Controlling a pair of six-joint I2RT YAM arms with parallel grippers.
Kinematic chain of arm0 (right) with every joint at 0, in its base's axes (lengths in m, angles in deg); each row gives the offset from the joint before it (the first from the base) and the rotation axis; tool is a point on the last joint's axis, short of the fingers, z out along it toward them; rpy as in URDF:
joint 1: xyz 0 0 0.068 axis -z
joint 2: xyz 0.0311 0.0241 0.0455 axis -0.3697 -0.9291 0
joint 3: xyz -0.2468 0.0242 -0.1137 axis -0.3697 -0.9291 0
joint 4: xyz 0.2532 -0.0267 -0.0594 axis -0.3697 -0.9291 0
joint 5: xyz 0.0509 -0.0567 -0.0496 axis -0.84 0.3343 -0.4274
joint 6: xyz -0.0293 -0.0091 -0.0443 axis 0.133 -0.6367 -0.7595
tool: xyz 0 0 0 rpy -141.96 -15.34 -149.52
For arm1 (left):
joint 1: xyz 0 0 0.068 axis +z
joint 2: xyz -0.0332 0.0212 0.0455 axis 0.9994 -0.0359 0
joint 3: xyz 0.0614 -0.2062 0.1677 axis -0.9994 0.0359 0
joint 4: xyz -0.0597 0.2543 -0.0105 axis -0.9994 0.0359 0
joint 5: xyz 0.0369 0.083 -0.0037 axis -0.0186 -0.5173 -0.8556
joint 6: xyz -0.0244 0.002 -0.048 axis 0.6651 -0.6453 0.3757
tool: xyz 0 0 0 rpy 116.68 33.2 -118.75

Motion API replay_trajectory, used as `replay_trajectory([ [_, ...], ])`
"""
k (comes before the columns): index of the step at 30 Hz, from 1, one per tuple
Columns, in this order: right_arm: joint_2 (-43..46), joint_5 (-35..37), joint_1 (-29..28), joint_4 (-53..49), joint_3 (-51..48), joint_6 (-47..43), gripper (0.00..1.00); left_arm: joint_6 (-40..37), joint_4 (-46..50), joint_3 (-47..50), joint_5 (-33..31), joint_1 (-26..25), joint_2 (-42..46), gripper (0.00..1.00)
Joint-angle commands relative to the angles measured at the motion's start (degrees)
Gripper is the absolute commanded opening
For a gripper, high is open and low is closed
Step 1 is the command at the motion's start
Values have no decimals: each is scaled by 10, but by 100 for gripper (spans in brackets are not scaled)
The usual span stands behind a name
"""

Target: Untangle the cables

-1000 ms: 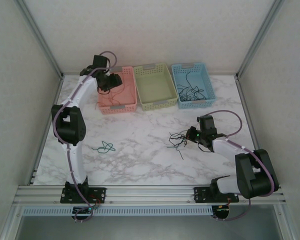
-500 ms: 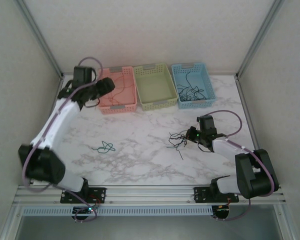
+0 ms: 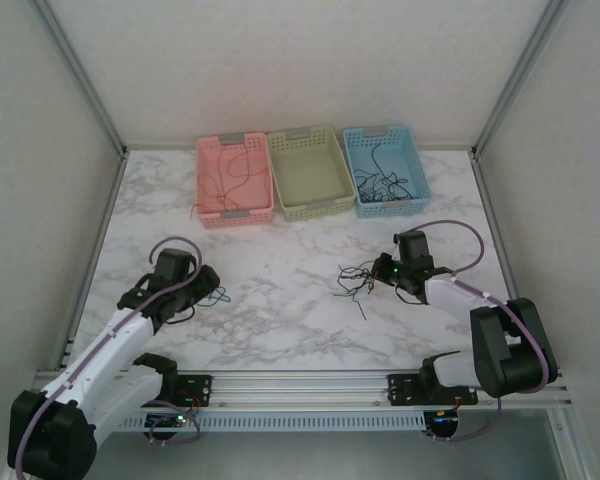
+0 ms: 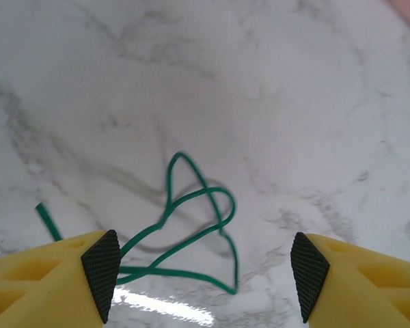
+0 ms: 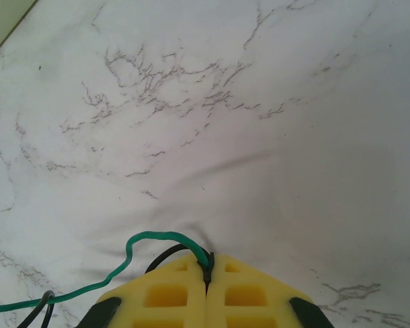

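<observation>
Thin wires (image 3: 382, 182) already lie in the pink plastic basket (image 3: 236, 215) and the blue plastic basket (image 3: 391, 208), while the right gripper (image 5: 206, 270) clamps the leftover dark tangle (image 3: 354, 280) and the left gripper (image 4: 205, 273) gapes over a loose green wire (image 4: 169, 184).

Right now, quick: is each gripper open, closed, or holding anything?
Left gripper: open, holding nothing, near the green cable.
Right gripper: closed, pinching the tangled cables.
</observation>
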Motion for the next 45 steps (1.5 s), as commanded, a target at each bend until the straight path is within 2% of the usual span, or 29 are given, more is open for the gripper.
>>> replay_trajectory([
  [1, 1, 21, -5, -6, -3, 4, 0, 54, 10, 9, -38, -17, 11, 69],
  [5, 2, 23, -5, -7, -2, 4, 0, 64, 17, 30, -59, -27, 8, 69],
  [10, 1, 23, -5, -6, -2, 4, 0, 78, 2, 58, -46, -29, 11, 69],
  [15, 1, 23, -6, -7, -2, 4, 0, 74, 7, 53, -57, -33, 23, 69],
  [24, 1, 24, -8, -7, -2, 4, 0, 45, 19, 35, -64, -40, -22, 69],
  [28, 0, 24, -9, -7, -2, 3, 0, 30, 10, 15, -46, -43, -38, 69],
  [36, -1, 28, -12, -8, 0, 2, 0, 28, -23, -8, -9, -78, -90, 65],
  [45, 6, 37, -16, -7, -4, 4, 0, 26, -26, -22, -37, -120, -141, 65],
])
